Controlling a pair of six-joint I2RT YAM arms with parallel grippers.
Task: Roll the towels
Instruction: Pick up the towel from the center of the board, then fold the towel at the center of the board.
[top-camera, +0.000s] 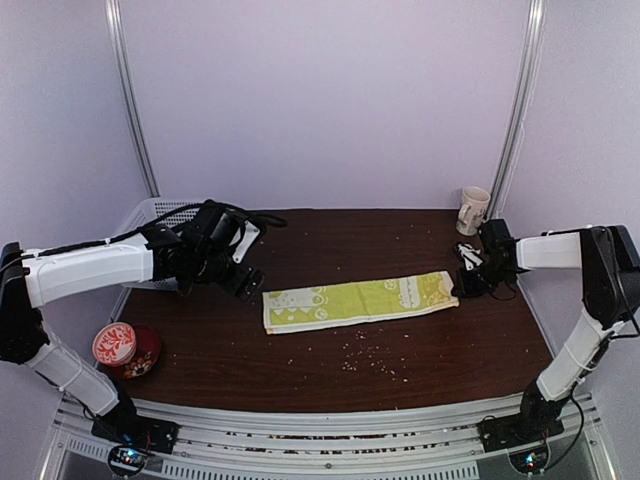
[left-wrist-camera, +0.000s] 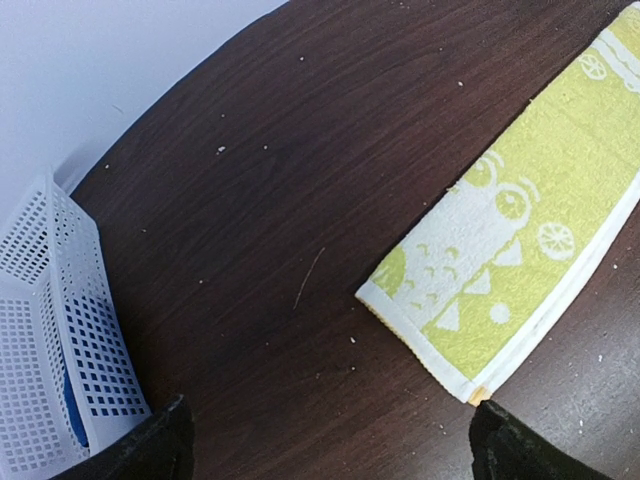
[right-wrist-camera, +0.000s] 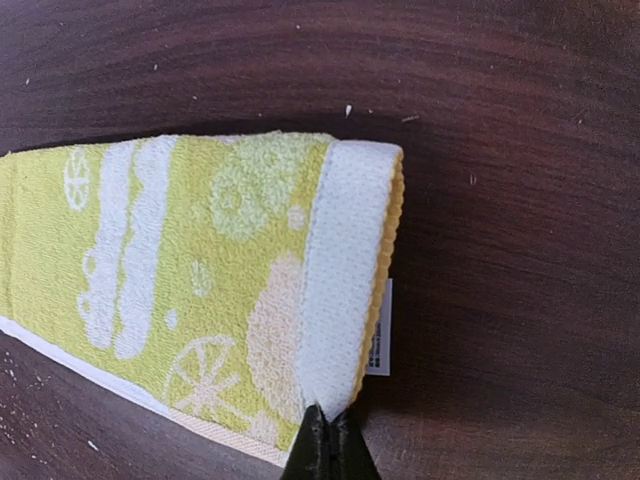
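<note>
The long yellow-green terry towel with its pale white pattern lies stretched flat across the dark brown wooden table. At the towel's right end the right gripper has its jaws pinched tight on the white hem. Off the towel's left end the left gripper hangs with fingers spread wide, touching nothing, and a white perforated plastic basket sits just beyond it.

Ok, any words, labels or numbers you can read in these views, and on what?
No text can be read anywhere.
Too small: print on the small white tag poking out at the end of the yellow-green patterned towel.
Blurred: lid design on the red round tub.
Blurred: marks on the pale ceramic mug.
</note>
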